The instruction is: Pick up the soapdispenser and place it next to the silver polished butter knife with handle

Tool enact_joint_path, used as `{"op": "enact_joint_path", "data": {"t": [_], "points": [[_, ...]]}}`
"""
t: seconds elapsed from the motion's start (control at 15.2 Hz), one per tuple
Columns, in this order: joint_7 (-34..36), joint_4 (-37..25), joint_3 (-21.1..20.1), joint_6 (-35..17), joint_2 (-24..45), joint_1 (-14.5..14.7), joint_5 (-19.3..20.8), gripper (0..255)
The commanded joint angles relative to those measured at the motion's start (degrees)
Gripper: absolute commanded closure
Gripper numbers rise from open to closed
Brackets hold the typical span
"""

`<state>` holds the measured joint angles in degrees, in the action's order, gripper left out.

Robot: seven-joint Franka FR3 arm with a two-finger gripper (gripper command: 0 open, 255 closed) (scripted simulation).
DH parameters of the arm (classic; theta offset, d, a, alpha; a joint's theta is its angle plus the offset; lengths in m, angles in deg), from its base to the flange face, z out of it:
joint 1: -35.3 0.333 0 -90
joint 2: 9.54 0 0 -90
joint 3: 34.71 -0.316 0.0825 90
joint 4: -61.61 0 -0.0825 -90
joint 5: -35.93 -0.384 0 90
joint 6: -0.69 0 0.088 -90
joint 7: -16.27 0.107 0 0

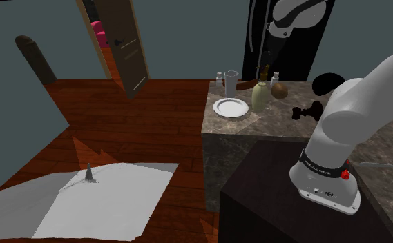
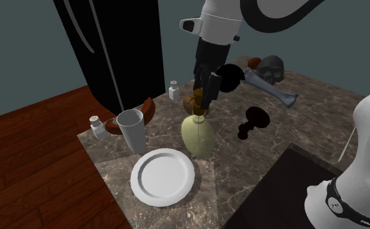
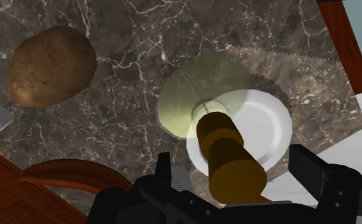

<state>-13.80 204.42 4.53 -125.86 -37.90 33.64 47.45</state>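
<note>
Shoulder view
- Work surface: a dark marble counter (image 1: 278, 121) beside the black stand (image 1: 271, 200); the white arm (image 1: 343, 131) rises from the stand.
- Soap dispenser (image 1: 260, 96): pale olive bottle, upright on the counter near its far end, just beside the white plate (image 1: 231, 107).
- Neighbours: a grey cup (image 1: 231, 81) behind the plate, and a potato (image 1: 279, 90) just beyond the bottle.
- Surroundings: reddish wood floor (image 1: 146, 117), an open door (image 1: 122, 45), and a pale grey patch on the floor.

Second exterior view
- Gripper (image 2: 205, 101): directly over the soap dispenser (image 2: 199, 135), its fingers reaching down to the brown pump head.
- Dispenser position: standing on the marble, between the plate (image 2: 162, 177) and a brown potato-like lump behind the pump.
- Butter knife (image 2: 271, 88): a long grey utensil lying on the counter, well apart from the bottle, with a dark rounded object at its far end that I cannot identify.
- Other items: the cup (image 2: 131, 130), two small white shakers (image 2: 97, 127) (image 2: 174, 89), and a curved brown piece (image 2: 147, 110) behind the cup.

Wrist view
- Gripper (image 3: 235, 167): spread wide; the fingers (image 3: 306, 167) stand on either side of the pump head with a gap on each side, so nothing is clasped.
- Soap dispenser (image 3: 186, 102): seen from above, with the brown pump rising between the fingers and the pale body below it on the marble.
- Nearby: the plate (image 3: 268, 124) partly under the bottle's outline, and the potato (image 3: 51, 63) apart from it on the marble.
</note>
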Motion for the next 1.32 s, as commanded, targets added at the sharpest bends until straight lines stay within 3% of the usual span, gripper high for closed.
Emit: {"op": "enact_joint_path", "data": {"t": [0.0,0.13,0.2,0.79,1.25], "points": [[0.0,0.02,0.01,-0.05,0.02,0.01,-0.01,0],[0.0,0.02,0.01,-0.03,0.01,0.01,0.0,0],[0.0,0.02,0.01,-0.03,0.01,0.01,0.0,255],[0.0,0.02,0.01,-0.05,0.02,0.01,-0.01,255],[0.94,-3.84,-1.95,5.82,-2.05,-0.34,-0.04,255]]}}
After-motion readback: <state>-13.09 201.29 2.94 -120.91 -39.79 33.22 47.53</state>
